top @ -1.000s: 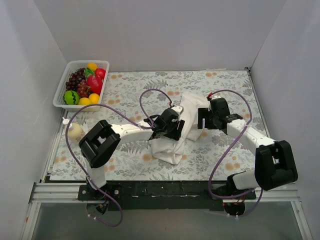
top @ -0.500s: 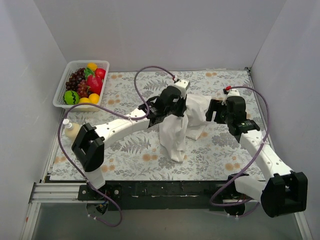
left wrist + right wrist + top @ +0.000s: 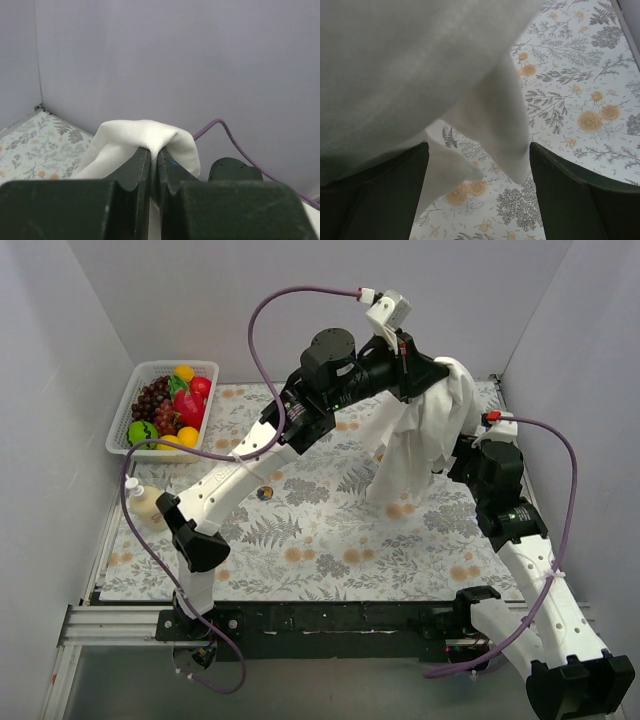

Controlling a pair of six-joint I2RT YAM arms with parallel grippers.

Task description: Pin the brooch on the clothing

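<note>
Left claw [image 3: 154, 153] was clamped on the shirt [image 3: 412, 450], which hung lengthwise (loose end pointing down). Right claw [image 3: 477, 148] held its 2 fingers apart. Well aside, the brooch [image 3: 266, 492] lay on the table [image 3: 300, 562].

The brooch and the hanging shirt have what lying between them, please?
Only bare flowered tablecloth, seen in the top view, separates the brooch from the shirt.
</note>
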